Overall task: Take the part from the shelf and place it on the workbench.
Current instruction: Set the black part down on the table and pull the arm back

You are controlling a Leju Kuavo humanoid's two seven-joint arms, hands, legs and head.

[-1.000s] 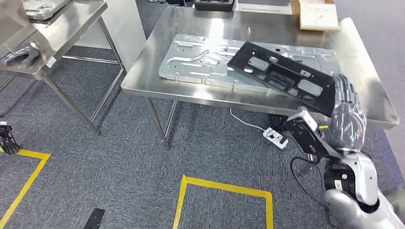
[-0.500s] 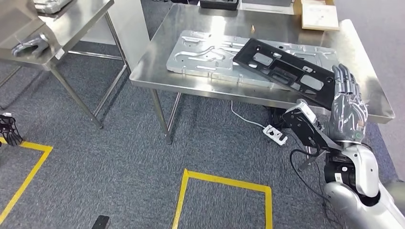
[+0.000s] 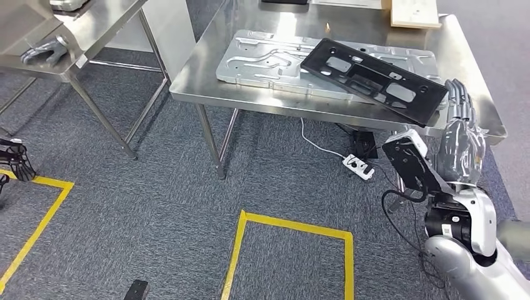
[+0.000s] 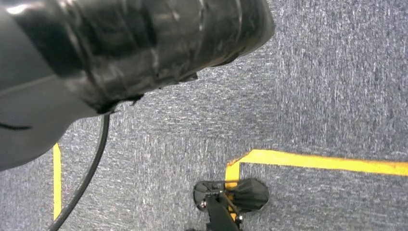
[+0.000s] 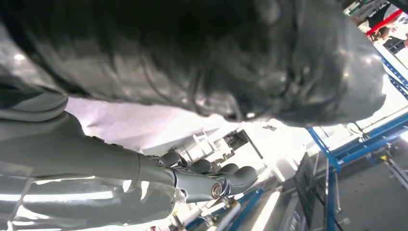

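One black part (image 3: 374,80) lies tilted across one silver plate (image 3: 275,62) on the counter (image 3: 206,87), upper centre of frame. Right robot hand (image 3: 459,140), fingers upright, is at the part's near-right end at lower right.

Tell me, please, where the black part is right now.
In the head view, the black part lies on the steel workbench, right of centre, overlapping the silver plate, its near-right corner at the right hand.
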